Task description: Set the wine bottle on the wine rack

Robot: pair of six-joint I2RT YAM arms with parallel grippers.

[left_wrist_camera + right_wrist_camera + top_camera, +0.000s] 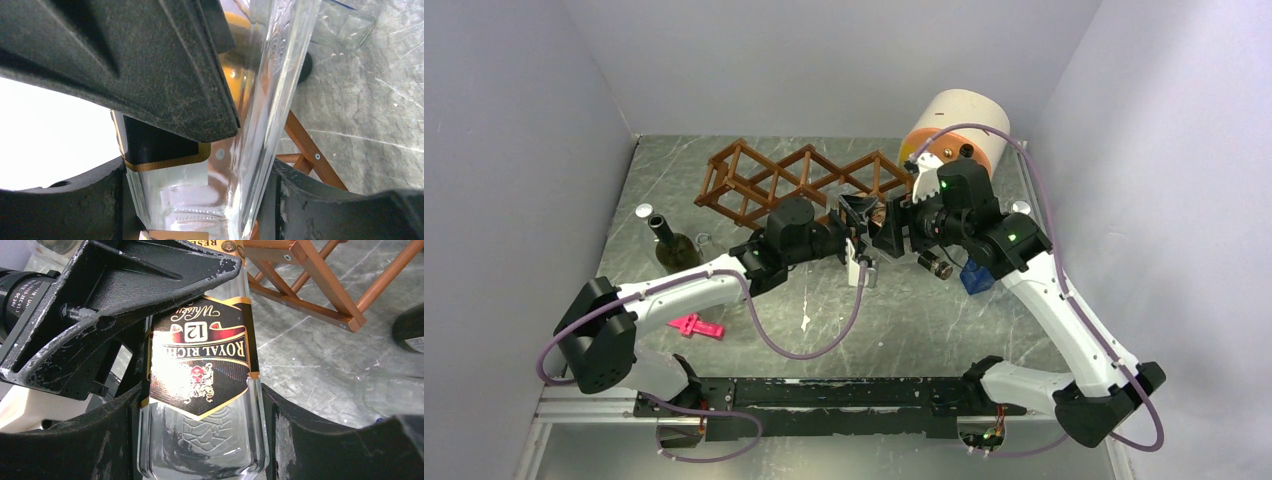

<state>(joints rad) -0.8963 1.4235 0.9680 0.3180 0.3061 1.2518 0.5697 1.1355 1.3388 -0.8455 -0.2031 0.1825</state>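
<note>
Clear glass bottle [200, 450], black-and-gold label reading "ROYAL RICH" and "12", clamped by left gripper [200, 200] and right gripper [202, 410], jaws part-closed against its sides, near reddish-brown wooden lattice rack [320, 275]

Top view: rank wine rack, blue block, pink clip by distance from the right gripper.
1. wine rack, just behind the right gripper.
2. blue block, close on its right.
3. pink clip, far to its left.

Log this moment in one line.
left fingers: shut on clear bottle | right fingers: around same bottle, grip unclear | bottle: in front of wine rack, not yet on it
</note>
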